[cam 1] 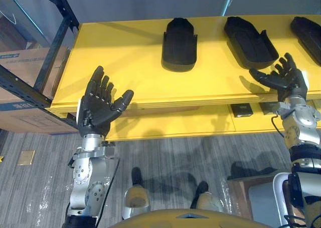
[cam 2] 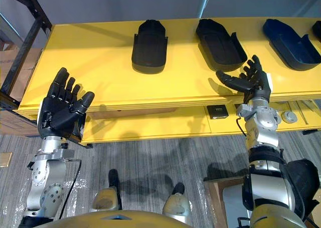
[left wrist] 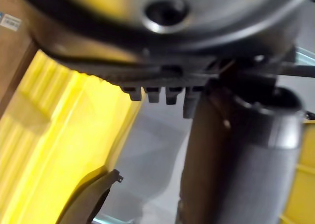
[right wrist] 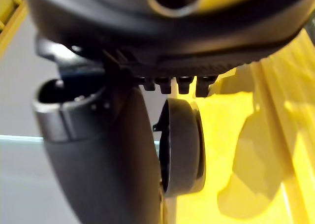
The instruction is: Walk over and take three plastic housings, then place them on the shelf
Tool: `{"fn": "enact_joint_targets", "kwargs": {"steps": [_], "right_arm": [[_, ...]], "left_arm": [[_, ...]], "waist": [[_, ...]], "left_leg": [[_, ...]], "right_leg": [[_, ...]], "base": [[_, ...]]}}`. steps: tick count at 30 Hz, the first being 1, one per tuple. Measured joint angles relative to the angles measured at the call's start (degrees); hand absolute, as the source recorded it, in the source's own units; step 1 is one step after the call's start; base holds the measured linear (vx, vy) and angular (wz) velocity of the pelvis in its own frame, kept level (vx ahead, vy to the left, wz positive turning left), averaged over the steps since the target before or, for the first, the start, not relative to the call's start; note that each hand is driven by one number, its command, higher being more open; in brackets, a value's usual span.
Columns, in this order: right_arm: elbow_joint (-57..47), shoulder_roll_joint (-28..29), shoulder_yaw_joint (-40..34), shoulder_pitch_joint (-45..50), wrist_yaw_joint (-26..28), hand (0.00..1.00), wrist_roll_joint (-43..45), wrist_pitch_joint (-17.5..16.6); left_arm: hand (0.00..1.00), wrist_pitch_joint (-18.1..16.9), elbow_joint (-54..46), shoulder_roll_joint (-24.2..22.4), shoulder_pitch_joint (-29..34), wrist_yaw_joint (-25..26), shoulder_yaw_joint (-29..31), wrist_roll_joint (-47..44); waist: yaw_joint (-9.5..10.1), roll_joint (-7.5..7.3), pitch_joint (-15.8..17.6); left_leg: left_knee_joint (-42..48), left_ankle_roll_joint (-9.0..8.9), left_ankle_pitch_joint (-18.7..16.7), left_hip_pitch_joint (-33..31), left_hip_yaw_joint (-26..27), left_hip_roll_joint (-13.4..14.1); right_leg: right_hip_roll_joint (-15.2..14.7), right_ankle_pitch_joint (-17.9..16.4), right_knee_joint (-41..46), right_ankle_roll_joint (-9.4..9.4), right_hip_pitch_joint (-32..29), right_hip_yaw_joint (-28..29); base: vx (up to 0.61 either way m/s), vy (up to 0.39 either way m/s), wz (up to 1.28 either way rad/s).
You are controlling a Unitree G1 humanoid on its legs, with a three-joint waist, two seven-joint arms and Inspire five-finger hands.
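both sets of fingers were spread straight, holding nothing: my left hand [cam 1: 98, 107] hung at the yellow shelf's [cam 1: 125, 57] front left edge, my right hand [cam 2: 253, 80] at its front edge, just short of the middle housing [cam 1: 249, 40]. i saw the left housing [cam 1: 179, 45] and the right housing [cam 2: 291, 42] lying on the same top, apart from both hands.

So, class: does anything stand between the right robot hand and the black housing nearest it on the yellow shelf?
Nothing visible does. The right robot hand, fingers open, is over the front edge of the yellow shelf, and only bare shelf lies between it and the nearest black housing. The left robot hand is open farther left.
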Motion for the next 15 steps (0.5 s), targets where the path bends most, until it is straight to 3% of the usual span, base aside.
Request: {"fn": "enact_joint_targets", "kwargs": {"steps": [2, 6, 11, 15], "right_arm": [[0.88, 0.0, -0.07, -1.15, -4.29, 1.0, -0.57, 0.25], [1.26, 0.0, -0.42, -3.87, -7.87, 1.0, -2.09, 0.3], [1.26, -0.39, -1.49, -8.5, -9.59, 1.0, -2.04, 0.34], [1.51, -0.44, -1.46, -10.29, -7.31, 1.0, -1.67, 0.39]], "left_arm": [[1.0, -0.02, 0.0, 0.0, -0.14, 0.74, -0.07, 0.0], [1.0, -0.1, 0.0, 0.0, -0.28, 2.88, -0.36, -0.01], [1.0, -0.32, 0.02, 0.03, -2.08, 4.46, -1.37, -0.01], [1.0, -0.34, 0.02, 0.06, -2.69, 4.97, -1.34, -0.01]], "waist": [[0.66, -0.01, 0.02], [0.71, 0.11, 0.62], [0.67, 0.49, 3.62], [0.67, 0.79, 5.17]], "left_leg": [[0.07, 0.0, 0.0, -0.13, 0.0, 0.0], [0.95, -0.02, -0.15, -1.12, -0.11, 0.05], [1.98, 0.03, -0.51, -2.28, -0.16, 0.15], [2.88, 0.23, -0.63, -3.15, -0.13, 0.04]], "right_leg": [[0.0, 0.0, 0.06, -0.01, -0.15, 0.02], [-0.05, -0.04, 0.32, -0.07, -0.81, 0.04], [-0.26, -0.17, 1.43, -0.22, -2.18, 0.45], [-0.71, -0.46, 2.81, -0.6, -3.32, 0.73]], "base": [[0.0, 0.0, 0.0], [0.0, 0.0, 0.0], [-0.03, 0.0, -0.01], [0.0, 0.0, 0.0]]}}
